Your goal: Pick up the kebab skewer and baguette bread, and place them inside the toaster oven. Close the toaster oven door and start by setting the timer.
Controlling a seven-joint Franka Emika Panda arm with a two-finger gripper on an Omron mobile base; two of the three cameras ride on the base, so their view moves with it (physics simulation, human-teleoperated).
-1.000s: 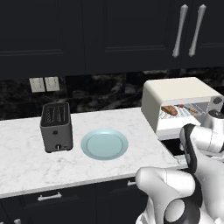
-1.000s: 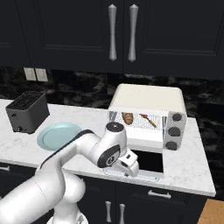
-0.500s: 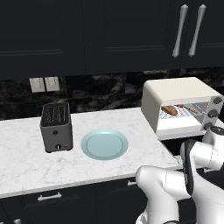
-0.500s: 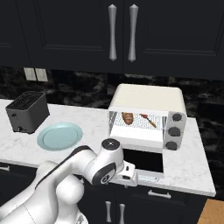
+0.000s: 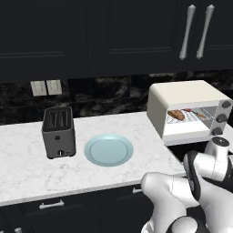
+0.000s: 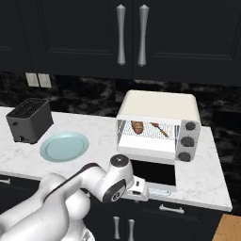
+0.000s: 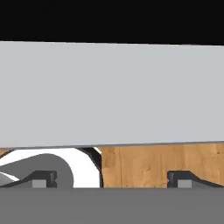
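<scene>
Both foods, the skewer [image 6: 159, 128] and the bread [image 6: 137, 126], lie on the rack inside the oven [image 6: 159, 125]. Its door [image 6: 151, 172] hangs flat open. The gripper [image 7: 111, 178], fingers spread wide, sits under the door's front edge; lifting it shut looks next.

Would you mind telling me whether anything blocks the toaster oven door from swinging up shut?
Nothing visible blocks it. The toaster oven door lies folded down flat; the baguette bread and kebab skewer sit inside the toaster oven, behind the opening.
</scene>
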